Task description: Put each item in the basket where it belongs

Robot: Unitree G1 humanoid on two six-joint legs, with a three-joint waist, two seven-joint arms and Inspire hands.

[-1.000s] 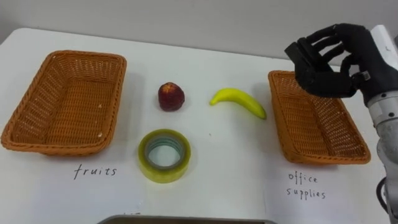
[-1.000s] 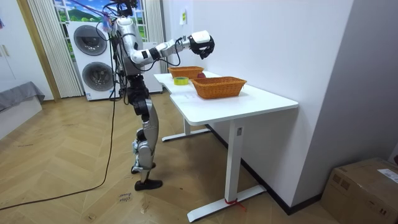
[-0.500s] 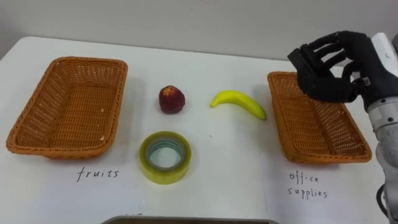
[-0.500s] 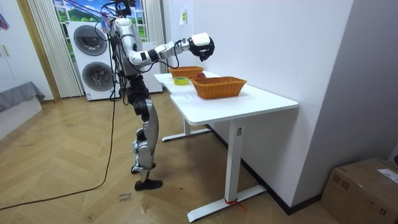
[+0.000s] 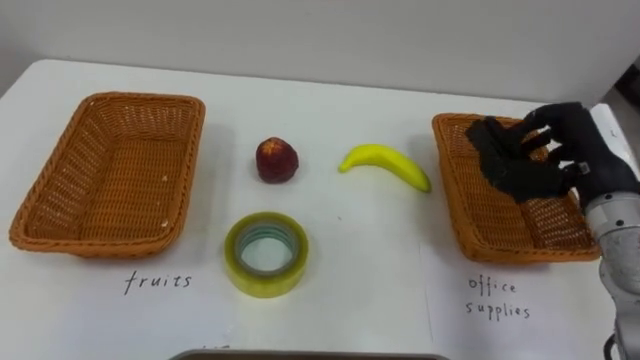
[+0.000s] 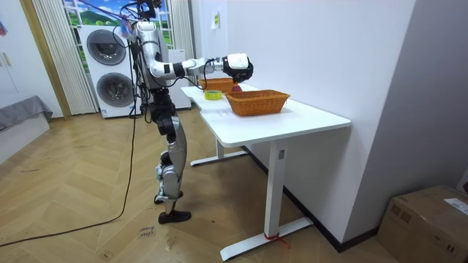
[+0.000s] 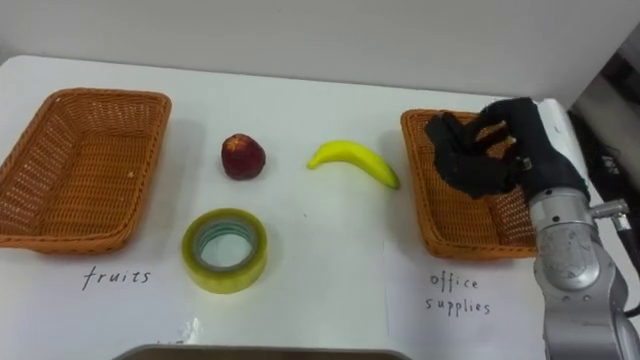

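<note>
Lowered, my right hand [image 5: 532,168] hangs nearly closed over the three-o'clock basket [image 5: 452,200]; tape roll [image 5: 236,262] at six looks light, stiff: pinch its rim

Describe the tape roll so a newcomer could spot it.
On the white table, between the left basket and right basket, lie three things. The tape roll is nearest the robot, in front of the apple: a flat yellowish ring, not fruit.
</note>
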